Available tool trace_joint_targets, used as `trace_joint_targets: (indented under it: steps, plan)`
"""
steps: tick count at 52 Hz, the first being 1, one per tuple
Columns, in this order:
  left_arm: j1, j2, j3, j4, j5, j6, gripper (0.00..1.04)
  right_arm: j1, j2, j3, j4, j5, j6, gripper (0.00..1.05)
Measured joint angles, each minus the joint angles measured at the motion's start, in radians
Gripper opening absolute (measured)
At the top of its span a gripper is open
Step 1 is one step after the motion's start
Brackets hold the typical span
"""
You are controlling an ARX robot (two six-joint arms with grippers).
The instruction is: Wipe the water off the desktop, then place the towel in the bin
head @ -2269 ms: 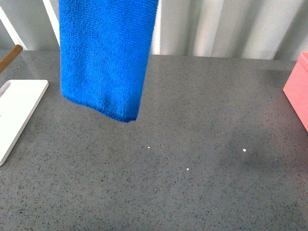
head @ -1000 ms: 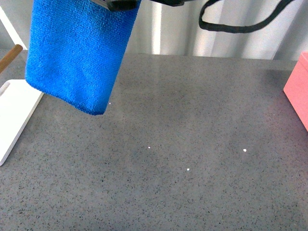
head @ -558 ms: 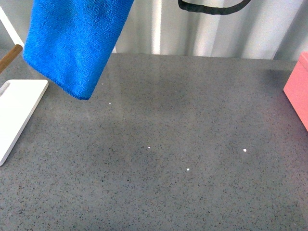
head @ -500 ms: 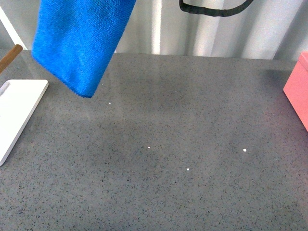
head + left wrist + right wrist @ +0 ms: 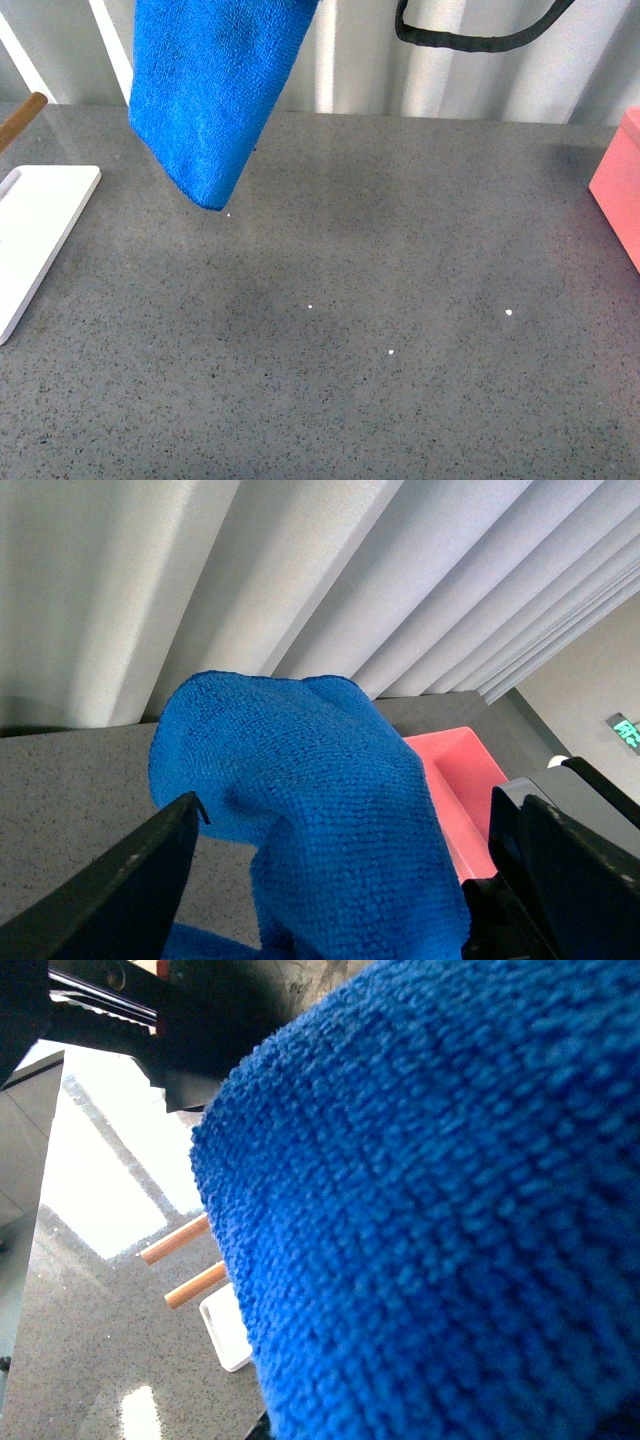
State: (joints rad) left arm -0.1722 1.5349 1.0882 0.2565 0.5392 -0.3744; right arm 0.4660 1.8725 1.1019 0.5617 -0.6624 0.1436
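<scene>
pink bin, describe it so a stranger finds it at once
The speckled grey desktop fills the front view. At its right edge a bin is cut off by the frame. It is the only pink thing: the towel is blue, the tray white.

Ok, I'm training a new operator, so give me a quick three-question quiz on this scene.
1. True or false: the towel lies flat on the desktop.
2. In the front view, the pink bin is at: A) left edge, B) right edge, C) centre.
3. Fill in: the white tray sits at the desktop's ____ edge.
Key: 1 false, it hangs above; 2 B; 3 left.
</scene>
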Motion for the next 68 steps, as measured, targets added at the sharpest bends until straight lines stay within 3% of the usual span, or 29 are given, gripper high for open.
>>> trace_joint_targets:
  steps: [2,10,11,13,17,20,37,51,55,68]
  plan:
    - [0.001,0.000,0.000,0.000,0.002,0.000,1.00,-0.002,-0.005,-0.002,0.000,0.001,0.003,0.05]
    - [0.001,0.000,0.000,0.000,0.003,0.000,0.98,-0.015,-0.021,-0.039,0.006,0.006,0.005,0.05]
    - [-0.004,0.000,-0.003,0.010,-0.031,0.018,0.97,-0.017,-0.021,-0.043,0.009,0.005,0.008,0.05]
    - [-0.027,-0.016,-0.058,0.132,-0.266,0.098,0.88,-0.020,-0.022,-0.047,0.011,0.002,0.011,0.05]
    - [-0.034,-0.079,-0.205,0.310,-0.597,0.247,0.72,-0.028,-0.023,-0.048,0.007,0.006,0.012,0.05]
    - [-0.022,-0.124,-0.285,0.364,-0.686,0.291,0.63,-0.033,-0.024,-0.049,0.004,0.006,0.012,0.05]
    - [0.055,-0.344,-0.666,0.504,-0.646,0.358,0.04,-0.046,-0.042,-0.066,0.000,0.003,0.013,0.05]
    - [0.101,-0.515,-0.856,0.522,-0.610,0.366,0.03,-0.045,-0.042,-0.071,-0.013,0.012,0.005,0.05]
    - [0.148,-0.567,-0.894,0.513,-0.543,0.367,0.03,-0.045,-0.042,-0.071,-0.013,0.018,0.005,0.05]
    - [0.171,-0.711,-0.978,0.448,-0.540,0.367,0.03,-0.039,-0.042,-0.071,-0.049,0.038,-0.010,0.05]
